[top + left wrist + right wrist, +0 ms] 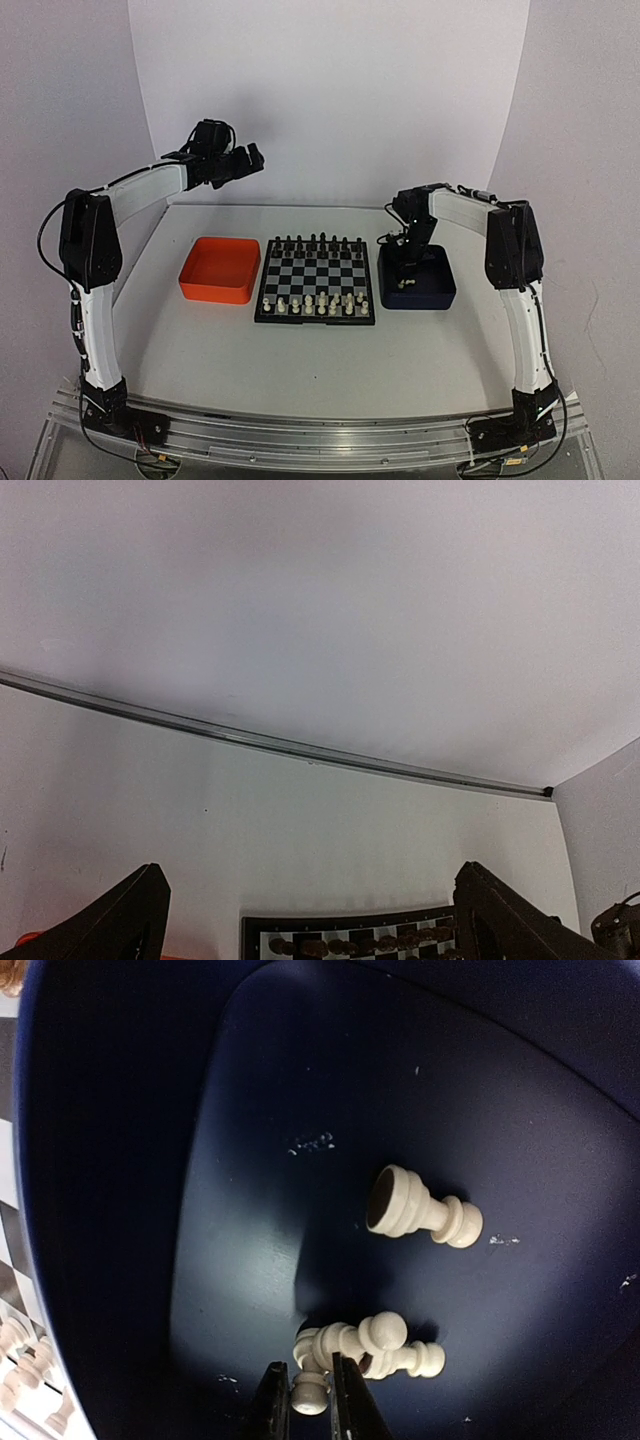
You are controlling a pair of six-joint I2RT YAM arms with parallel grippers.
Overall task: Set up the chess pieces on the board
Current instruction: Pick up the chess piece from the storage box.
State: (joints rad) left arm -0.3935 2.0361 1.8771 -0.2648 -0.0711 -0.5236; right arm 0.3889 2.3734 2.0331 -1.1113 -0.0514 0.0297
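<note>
The board (316, 320) lies mid-table, with cream chess pieces (315, 303) on its near rows and black ones (315, 243) along the far row. My right gripper (402, 275) reaches down into the dark blue tray (432, 297). In the right wrist view its jaws (306, 1380) are shut on the head of a lying cream pawn (310, 1398). Two more pawns (370, 1335) lie against it and another (420, 1210) lies apart. My left gripper (250, 158) hangs high behind the orange tray, open and empty (310, 920).
An orange tray (215, 292) sits left of the board. The left wrist view catches the board's far edge (340, 922) and the back wall seam (280, 745). The right wrist view shows board squares and cream pieces (20, 1345) beyond the tray wall.
</note>
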